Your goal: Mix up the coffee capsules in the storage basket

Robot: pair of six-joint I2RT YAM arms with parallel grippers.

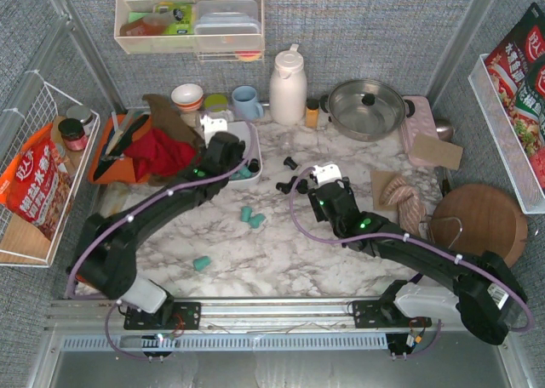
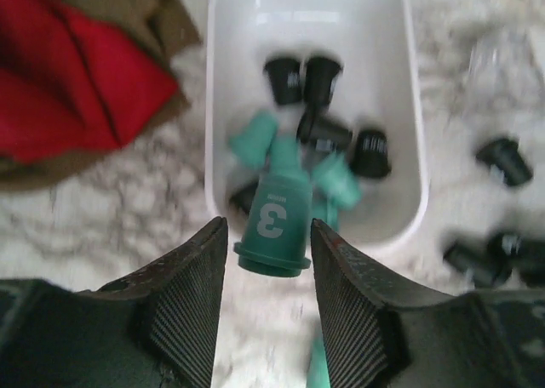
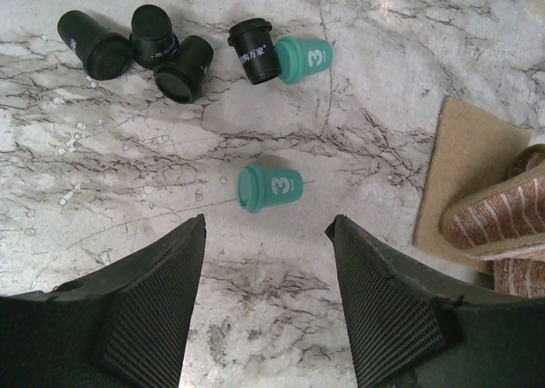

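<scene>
The white storage basket (image 2: 402, 107) holds several teal and black coffee capsules (image 2: 324, 133); in the top view it (image 1: 254, 143) lies under my left gripper (image 1: 228, 150). In the left wrist view my left gripper (image 2: 268, 226) is open over the basket's near rim. A teal capsule marked 3 (image 2: 274, 209) sits between the fingertips, with a gap on each side. My right gripper (image 3: 266, 222) is open and empty well above the marble. A teal capsule (image 3: 270, 188) lies ahead of it. Several black capsules (image 3: 153, 37) and another teal one (image 3: 304, 59) lie beyond.
Loose teal capsules (image 1: 251, 218) lie mid-table, with one more (image 1: 202, 263) nearer. A red and brown cloth (image 1: 162, 150) lies left of the basket. Right of my right gripper (image 1: 322, 188) are a cork coaster (image 3: 468, 162), a striped mitt (image 3: 502, 218) and a round board (image 1: 477, 222). A jug (image 1: 288, 86) and a pan (image 1: 366, 107) stand at the back.
</scene>
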